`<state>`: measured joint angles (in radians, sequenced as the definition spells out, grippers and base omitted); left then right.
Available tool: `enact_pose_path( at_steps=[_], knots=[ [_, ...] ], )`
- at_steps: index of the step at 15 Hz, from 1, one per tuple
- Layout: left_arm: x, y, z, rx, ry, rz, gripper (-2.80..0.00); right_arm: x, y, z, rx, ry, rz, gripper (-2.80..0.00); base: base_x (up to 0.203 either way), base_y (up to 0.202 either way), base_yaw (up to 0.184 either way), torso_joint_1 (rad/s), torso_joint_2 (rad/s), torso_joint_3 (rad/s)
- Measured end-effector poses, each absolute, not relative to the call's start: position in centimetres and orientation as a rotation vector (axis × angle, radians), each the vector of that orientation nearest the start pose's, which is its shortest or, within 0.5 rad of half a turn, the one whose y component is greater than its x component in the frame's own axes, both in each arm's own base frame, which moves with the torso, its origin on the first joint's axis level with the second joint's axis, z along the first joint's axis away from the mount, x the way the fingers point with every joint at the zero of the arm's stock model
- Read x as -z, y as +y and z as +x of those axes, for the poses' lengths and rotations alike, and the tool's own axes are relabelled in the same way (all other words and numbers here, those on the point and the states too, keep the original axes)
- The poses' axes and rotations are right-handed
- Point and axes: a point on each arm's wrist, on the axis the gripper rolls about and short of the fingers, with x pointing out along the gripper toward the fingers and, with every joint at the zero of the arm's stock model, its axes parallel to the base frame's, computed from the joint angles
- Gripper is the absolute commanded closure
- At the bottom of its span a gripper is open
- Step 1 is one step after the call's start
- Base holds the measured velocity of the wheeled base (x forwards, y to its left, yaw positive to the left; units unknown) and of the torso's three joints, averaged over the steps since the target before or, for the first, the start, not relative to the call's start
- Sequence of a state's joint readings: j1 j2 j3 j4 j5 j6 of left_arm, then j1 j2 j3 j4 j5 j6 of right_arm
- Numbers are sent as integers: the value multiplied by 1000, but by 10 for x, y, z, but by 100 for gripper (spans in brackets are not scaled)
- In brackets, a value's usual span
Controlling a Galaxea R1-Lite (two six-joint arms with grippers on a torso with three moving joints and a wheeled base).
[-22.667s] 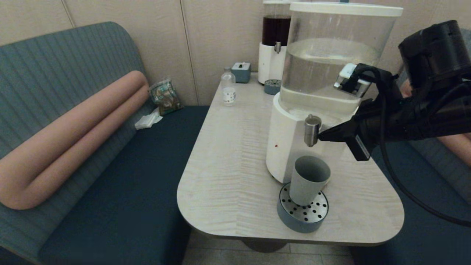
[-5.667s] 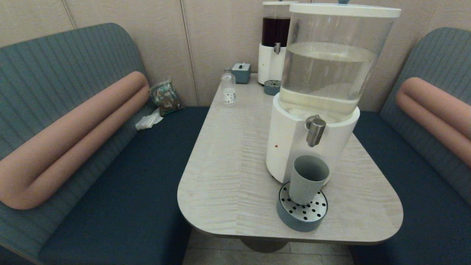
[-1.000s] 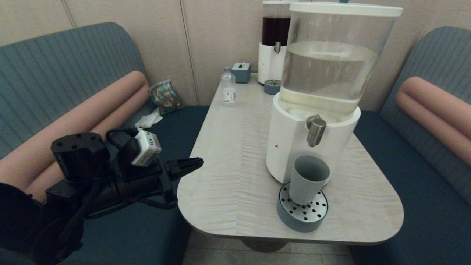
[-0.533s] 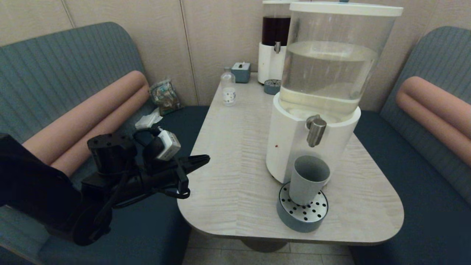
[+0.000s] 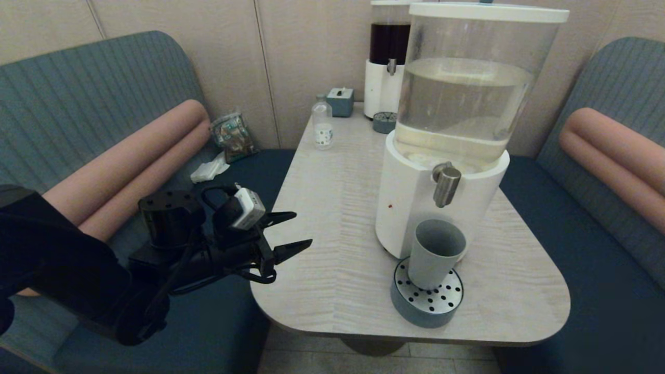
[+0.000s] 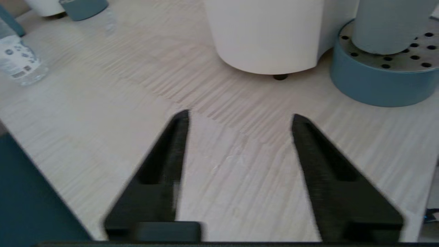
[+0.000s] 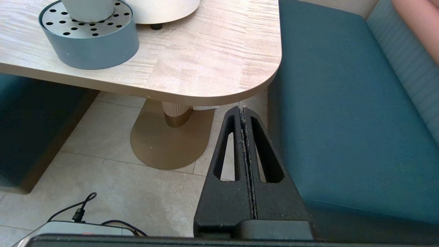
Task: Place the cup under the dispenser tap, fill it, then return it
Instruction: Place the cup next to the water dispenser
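Over the last second the left gripper [image 5: 291, 231] has come in from the bench side to the worktop's [image 5: 322, 249] left edge, and its jaws, closed together half a second ago, now stand wide apart with nothing between them. That reads as the opening of a reach for the cup [image 5: 435, 253], so the filling step looks finished and the return is what remains, though the cup's contents cannot be seen from here. The cup stands upright on the perforated drip tray [image 5: 427, 301] near the worktop's front edge, directly beneath the dispenser tap [image 5: 445, 183] and well apart from the gripper. The right gripper [image 7: 244, 113] hangs parked just off the worktop's front right corner, jaws pressed together and empty. Counted: one cup, two dispensers, each with one tap and one drip tray, one clear bottle [image 5: 322, 124] and one small blue-grey box [image 5: 340, 101] toward the worktop's far edge.
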<state>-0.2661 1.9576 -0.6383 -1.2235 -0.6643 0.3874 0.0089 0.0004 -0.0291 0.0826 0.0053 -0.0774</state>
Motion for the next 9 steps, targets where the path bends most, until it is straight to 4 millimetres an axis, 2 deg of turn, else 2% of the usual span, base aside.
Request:
enact_pose_path(
  at_steps=[3, 7, 9],
  knots=[
    [-119, -122, 304, 995, -80, 309, -280, -75, 0, -25, -16, 53, -77, 0, 0, 0, 0, 0, 0, 0],
    [-127, -191, 283, 1102, -110, 249, -280, -75, 0, -25, -16, 53, -78, 0, 0, 0, 0, 0, 0, 0],
    [-129, -219, 278, 1125, -129, 215, -280, -75, 0, -25, -17, 53, -77, 0, 0, 0, 0, 0, 0, 0]
  ],
)
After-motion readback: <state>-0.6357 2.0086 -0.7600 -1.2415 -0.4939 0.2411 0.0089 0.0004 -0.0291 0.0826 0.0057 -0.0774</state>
